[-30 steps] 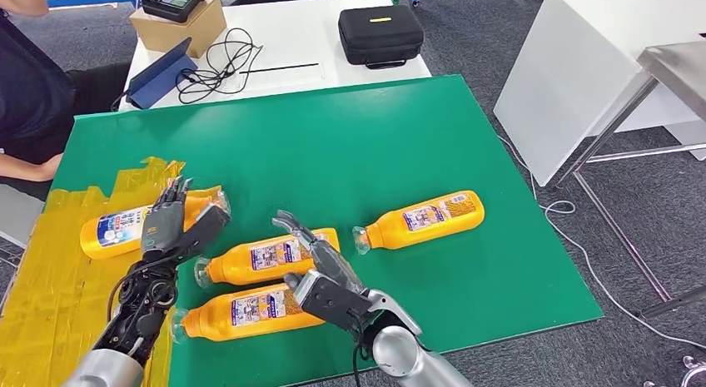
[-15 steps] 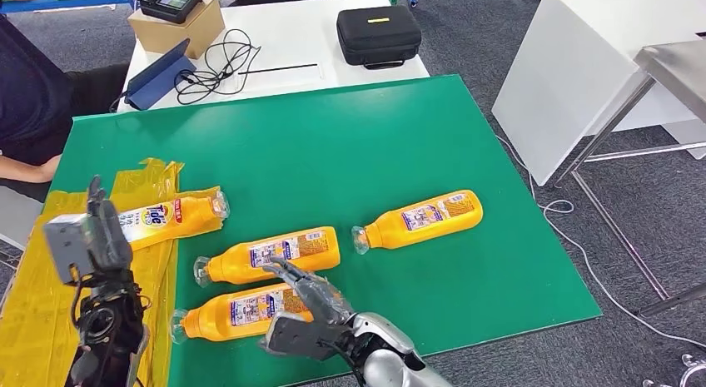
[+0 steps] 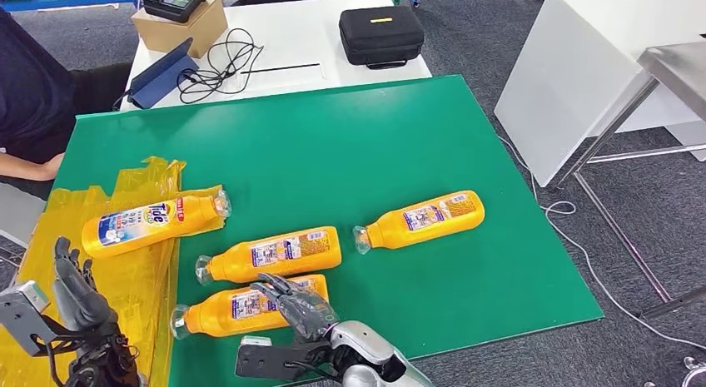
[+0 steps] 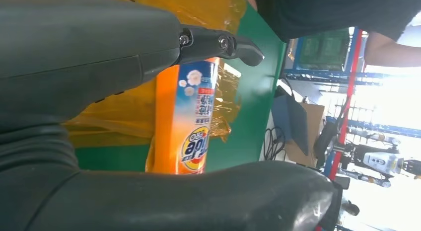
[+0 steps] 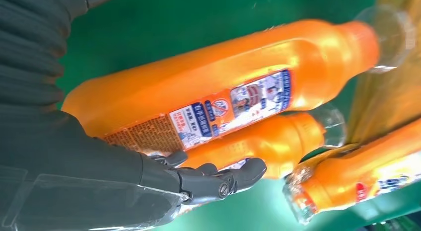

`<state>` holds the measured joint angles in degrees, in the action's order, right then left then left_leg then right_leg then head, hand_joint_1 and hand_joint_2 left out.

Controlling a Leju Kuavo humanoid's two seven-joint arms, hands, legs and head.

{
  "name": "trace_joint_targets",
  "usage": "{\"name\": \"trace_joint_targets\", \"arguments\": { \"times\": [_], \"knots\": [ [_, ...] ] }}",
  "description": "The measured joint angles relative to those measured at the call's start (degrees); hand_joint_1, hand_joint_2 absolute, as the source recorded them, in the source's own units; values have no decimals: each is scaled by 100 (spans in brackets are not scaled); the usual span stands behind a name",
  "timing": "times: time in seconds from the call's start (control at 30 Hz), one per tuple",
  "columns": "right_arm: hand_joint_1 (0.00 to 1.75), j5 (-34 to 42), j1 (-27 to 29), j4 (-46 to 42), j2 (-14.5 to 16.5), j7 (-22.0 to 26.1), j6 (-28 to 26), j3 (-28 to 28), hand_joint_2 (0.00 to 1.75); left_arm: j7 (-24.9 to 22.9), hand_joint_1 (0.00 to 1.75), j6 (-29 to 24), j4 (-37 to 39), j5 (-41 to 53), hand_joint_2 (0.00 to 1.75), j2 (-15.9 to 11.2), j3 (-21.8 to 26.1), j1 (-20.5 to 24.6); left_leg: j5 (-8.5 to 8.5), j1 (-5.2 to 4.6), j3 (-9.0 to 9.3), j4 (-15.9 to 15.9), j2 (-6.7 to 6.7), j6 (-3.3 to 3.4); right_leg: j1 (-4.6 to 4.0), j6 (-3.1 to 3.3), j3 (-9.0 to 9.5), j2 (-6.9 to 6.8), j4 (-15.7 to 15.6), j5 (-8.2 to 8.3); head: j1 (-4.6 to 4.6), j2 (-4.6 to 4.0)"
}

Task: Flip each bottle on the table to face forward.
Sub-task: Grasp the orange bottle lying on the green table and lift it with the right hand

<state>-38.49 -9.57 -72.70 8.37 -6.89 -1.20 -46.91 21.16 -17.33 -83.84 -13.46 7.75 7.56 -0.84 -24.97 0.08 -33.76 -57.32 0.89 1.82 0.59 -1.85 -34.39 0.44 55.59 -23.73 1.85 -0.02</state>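
4 orange bottles are lying on the green table (image 3: 350, 146). The right hand (image 3: 298, 308) is hovering, fingers apart, over the nearest bottle (image 3: 241, 310). The left hand (image 3: 75, 297) is hovering open, holding nothing, near the leftmost bottle (image 3: 150, 221).

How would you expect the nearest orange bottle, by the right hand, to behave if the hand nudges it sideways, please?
The nearest bottle lies on its side with a flattened body, so it will probably slide rather than roll. Its glossy plastic looks slippery under the right hand. It seems full, so likely fairly heavy, and it could bump the next bottle.
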Motion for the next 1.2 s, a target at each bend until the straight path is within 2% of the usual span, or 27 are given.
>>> {"name": "trace_joint_targets", "arguments": {
  "times": [0.3,0.77,0.8,0.9,0.93,1.2],
  "knots": [
    [0,-1530,-309,672,145,-969,-397,13,175,59,0,124,303,-192,0,110,-2,244,1,0,3,-1,-1,0,0,-1,3,1,1,2,1,0],
    [0,-1714,-581,1437,332,-1073,-476,239,175,138,0,258,702,-420,0,121,-2,495,1,0,22,-1,-3,-1,0,0,18,2,0,2,1,0],
    [18,-1713,-588,1454,335,-1073,-475,243,175,139,0,258,716,-420,0,121,-2,505,1,0,23,-1,-3,-1,0,0,20,2,0,2,0,0],
    [149,-1669,-634,1541,356,-1068,-396,247,175,149,0,268,762,-453,0,121,-2,528,1,0,30,-1,-5,-1,0,0,25,3,0,3,-1,0],
    [175,-1639,-664,1583,369,-1059,-346,247,175,154,0,274,780,-472,0,121,-3,539,0,0,34,-1,-7,-1,0,0,27,4,0,3,-1,0],
    [175,-1377,-914,1947,480,-925,-53,224,175,206,0,246,894,-642,0,119,-2,631,-9,1,77,2,-34,-11,-4,11,57,24,-2,6,-1,0]
  ]
}}
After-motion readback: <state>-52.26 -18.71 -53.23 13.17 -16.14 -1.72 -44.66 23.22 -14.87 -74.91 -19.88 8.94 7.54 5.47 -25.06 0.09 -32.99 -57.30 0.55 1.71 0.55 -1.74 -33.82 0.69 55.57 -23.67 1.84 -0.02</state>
